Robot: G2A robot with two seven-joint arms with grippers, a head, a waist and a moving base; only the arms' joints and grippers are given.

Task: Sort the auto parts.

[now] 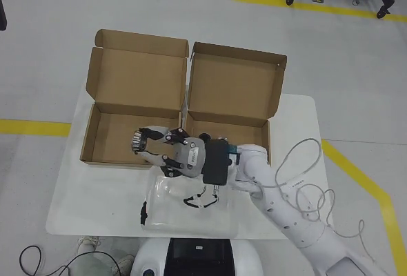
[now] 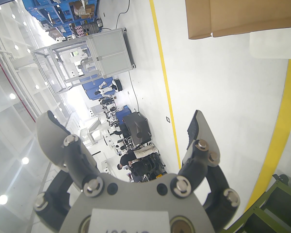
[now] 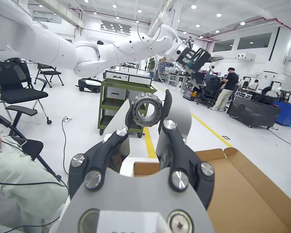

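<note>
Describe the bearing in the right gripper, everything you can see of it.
The bearing is a short, silvery-grey metal ring with a smooth inner race, an open bore and a row of small rollers around its outside. It looks clean and whole. The right gripper is shut on it, a dark finger pressing each side, so it hangs clear of any surface, bore towards the wrist camera. In the top view it is over the floor of an open cardboard box. Nothing else touches it.

Right gripper [image 3: 148, 109] clamped; left gripper [image 2: 123, 120] spread wide.
</note>
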